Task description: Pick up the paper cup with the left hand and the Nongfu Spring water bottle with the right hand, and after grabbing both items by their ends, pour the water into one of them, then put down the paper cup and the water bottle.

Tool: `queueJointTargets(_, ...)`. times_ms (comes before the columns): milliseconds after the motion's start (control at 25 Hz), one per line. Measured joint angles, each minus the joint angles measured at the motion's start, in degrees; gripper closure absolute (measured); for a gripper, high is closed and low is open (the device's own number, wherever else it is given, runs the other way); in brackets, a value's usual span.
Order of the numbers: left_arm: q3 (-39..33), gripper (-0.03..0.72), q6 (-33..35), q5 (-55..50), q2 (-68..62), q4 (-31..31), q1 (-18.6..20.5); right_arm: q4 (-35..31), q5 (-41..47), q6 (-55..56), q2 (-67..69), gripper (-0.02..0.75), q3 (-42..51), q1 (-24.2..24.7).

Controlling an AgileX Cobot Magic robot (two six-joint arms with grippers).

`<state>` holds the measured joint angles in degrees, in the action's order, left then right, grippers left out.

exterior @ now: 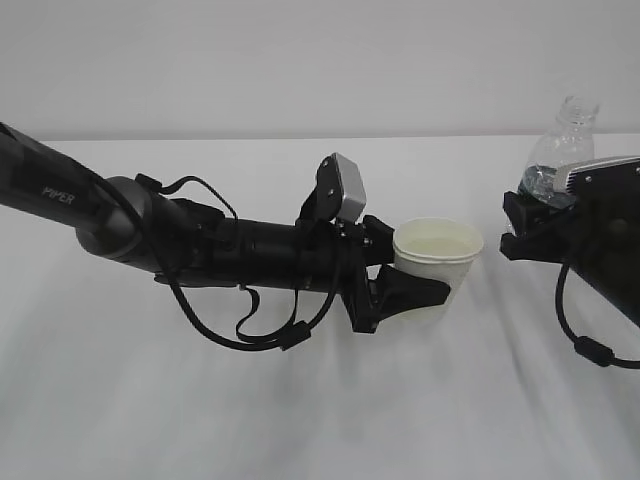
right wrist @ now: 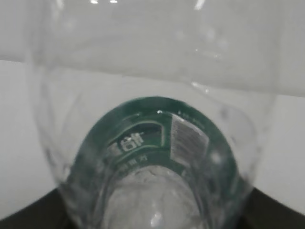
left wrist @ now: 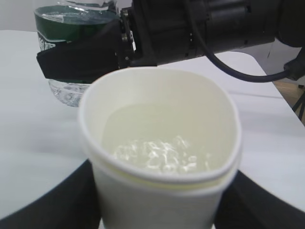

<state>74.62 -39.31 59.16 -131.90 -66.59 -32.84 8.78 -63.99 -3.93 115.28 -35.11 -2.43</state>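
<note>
The white table point(exterior: 300, 400) is being spread across the whole scene, its cloth lying in soft wrinkles; across its left half the left hand point(exterior: 405, 270) is being stretched out level, "PIPER" being shown on its upper link, black cables looping beneath it and a grey camera box riding on top; its claw is being held partly spread and clamped around the paper cup point(exterior: 437, 255), one finger being seen under the cup's side and dark finger shapes being seen flanking the cup's base in the left wrist view.

At the right edge the right hand point(exterior: 535, 215) is being held up, its claw partly spread and closed on the Nongfu Spring water bottle point(exterior: 560, 150) around the dark green label band; the bottle is being kept roughly upright, leaning slightly, its capless neck pointing upward, well apart from the cup; in the right wrist view its clear upper body is being seen empty, the level lower down cannot be told.

The cup is being carried upright, clear of the cloth; the water point(left wrist: 159, 152) is being held inside it, bubbles glinting on the surface, the level sitting well below the rolled rim.
</note>
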Motion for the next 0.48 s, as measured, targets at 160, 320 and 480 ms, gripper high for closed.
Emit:
queueJointTargets(160, 0.00, 0.241, 0.13, 0.00, 0.00, 0.22, 0.00, -1.75, -0.11, 0.00, 0.00, 0.330, 0.00, 0.00)
queueJointTargets(320, 0.00, 0.241, 0.13, 0.00, 0.00, 0.32, 0.00, -2.75, -0.11, -0.07, 0.00, 0.330, 0.02, 0.00)
queueJointTargets(480, 0.00, 0.241, 0.13, 0.00, 0.00, 0.32, 0.00, -3.06, 1.10, -0.07, 0.00, 0.330, 0.02, 0.00)
